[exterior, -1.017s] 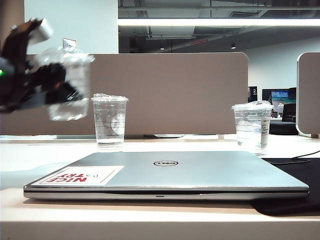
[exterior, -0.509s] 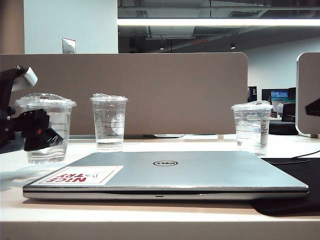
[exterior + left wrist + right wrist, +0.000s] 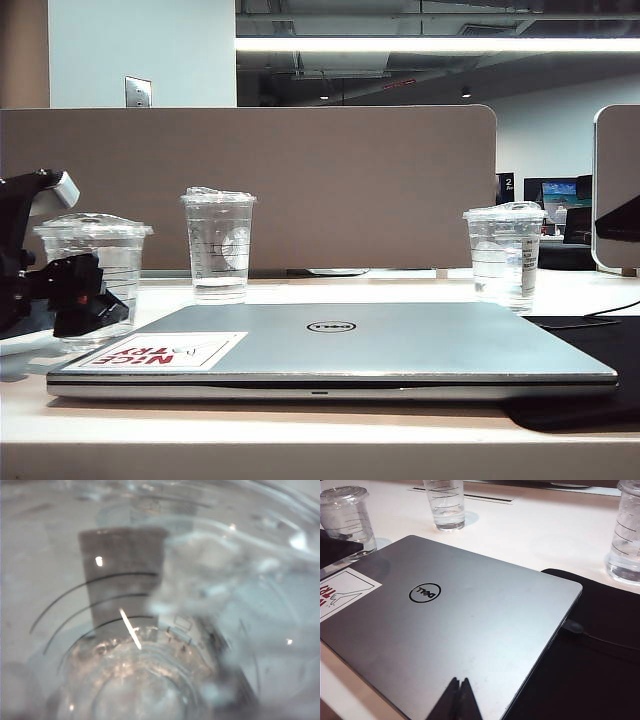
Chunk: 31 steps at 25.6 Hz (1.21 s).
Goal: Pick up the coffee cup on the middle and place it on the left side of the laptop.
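Observation:
The coffee cup [image 3: 97, 255], squat and clear with a domed lid and a little water, stands on the white table just left of the silver Dell laptop [image 3: 400, 345]. My left gripper [image 3: 85, 300] reaches in from the left edge, its black fingers opening round the cup's lower wall. The left wrist view is filled by the cup [image 3: 150, 630], blurred and very close. In the right wrist view the cup [image 3: 345, 517] stands beside the laptop [image 3: 460, 630]. My right gripper [image 3: 459, 682] hovers over the laptop's lid, shut and empty.
A taller slim clear cup [image 3: 219, 245] stands behind the laptop, and a labelled clear cup [image 3: 505, 255] stands at the back right. A black mat [image 3: 600, 350] with a cable [image 3: 605, 640] lies right of the laptop. A grey partition closes the back.
My left gripper has brought the coffee cup down from high on the left onto the table beside the laptop. A dark part of the right arm has come in at the right edge.

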### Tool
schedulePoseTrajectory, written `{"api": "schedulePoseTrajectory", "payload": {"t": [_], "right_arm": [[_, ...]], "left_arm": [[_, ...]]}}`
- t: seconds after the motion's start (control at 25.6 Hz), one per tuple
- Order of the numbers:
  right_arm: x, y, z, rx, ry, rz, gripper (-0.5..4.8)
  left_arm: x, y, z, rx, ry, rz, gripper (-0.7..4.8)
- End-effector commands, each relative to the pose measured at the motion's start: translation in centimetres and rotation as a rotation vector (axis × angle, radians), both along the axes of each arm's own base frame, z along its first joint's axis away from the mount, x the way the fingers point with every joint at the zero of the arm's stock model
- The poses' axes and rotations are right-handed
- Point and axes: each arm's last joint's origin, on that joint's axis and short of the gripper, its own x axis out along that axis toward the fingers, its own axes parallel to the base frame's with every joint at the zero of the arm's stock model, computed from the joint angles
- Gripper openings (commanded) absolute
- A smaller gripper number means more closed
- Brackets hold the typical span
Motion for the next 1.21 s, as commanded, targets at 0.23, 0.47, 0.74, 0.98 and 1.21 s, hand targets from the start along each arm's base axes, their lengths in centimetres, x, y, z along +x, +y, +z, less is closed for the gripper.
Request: {"api": "schedulePoseTrajectory", "payload": {"t": [0.23,0.47,0.74,0.98,1.21], "right_arm": [[0.0,0.0,0.0,0.004,-0.008,0.002,-0.05],[0.0,0.0,0.0,0.004,-0.008,0.002,-0.05],[0.0,0.0,0.0,0.006,-0.01,0.002,-0.05],[0.2,-0.4,0.1,0.012,-0.024,-0.039,-0.05],[0.5,-2.1,0.8,0.039,-0.091,-0.198,-0.05]], "left_arm": [[-1.4,0.3,0.2,-0.01,-0.058,0.001,4.41],[-4.9,1.0,0.3,-0.001,-0.074,0.018,4.41],[-6.6,1.2,1.2,-0.025,-0.095,-0.026,4.31],[-6.7,1.0,3.3,-0.11,-0.21,-0.073,-0.06],[-7.2,1.1,5.5,-0.158,-0.328,-0.07,-0.06]]}}
